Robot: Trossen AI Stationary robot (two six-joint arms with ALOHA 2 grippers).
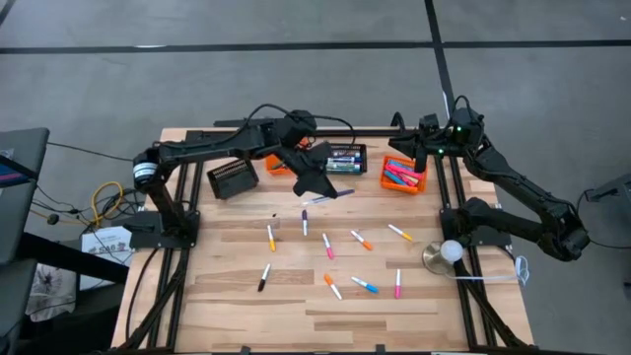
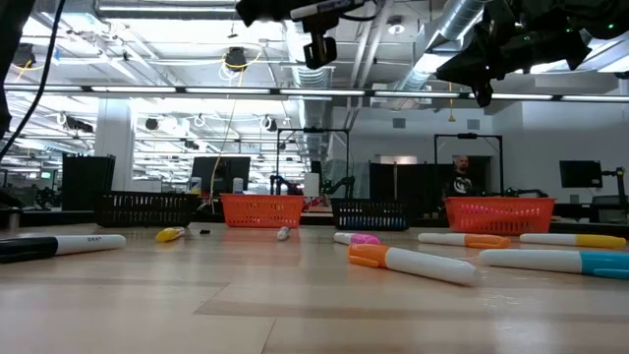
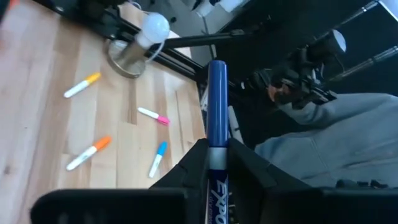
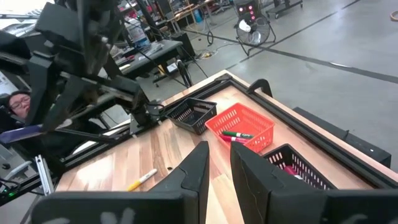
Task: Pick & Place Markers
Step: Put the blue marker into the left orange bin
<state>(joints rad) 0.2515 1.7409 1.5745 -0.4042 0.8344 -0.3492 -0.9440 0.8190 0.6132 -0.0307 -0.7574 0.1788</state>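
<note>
My left gripper (image 1: pixel 320 185) hangs above the table's far middle, shut on a blue-capped marker (image 3: pixel 216 93). Several other markers lie flat on the wood nearer the front, among them an orange-capped one (image 1: pixel 362 240) and a pink-capped one (image 1: pixel 397 284). Along the far edge stand a black mesh basket (image 1: pixel 234 177), an orange basket (image 1: pixel 279 163) partly under the left arm, a black basket (image 1: pixel 345 158) holding markers, and an orange basket (image 1: pixel 404 176) holding markers. My right gripper (image 1: pixel 419 150) waits at the far right, raised, shut on nothing (image 4: pixel 219 162). My left gripper pinches the marker's printed barrel just behind the blue cap (image 3: pixel 216 167) between its two fingers (image 3: pixel 194 163). The marker lies along the fingers, and its cap sticks out past their free ends. It is lifted clear of the table, slanting slightly down toward the near right.
A white ball on a round metal base (image 1: pixel 444 254) stands at the table's right edge. A person in grey (image 3: pixel 323 137) is beyond the near edge. Black frame rails run along both sides of the table. Bare wood lies at the near left.
</note>
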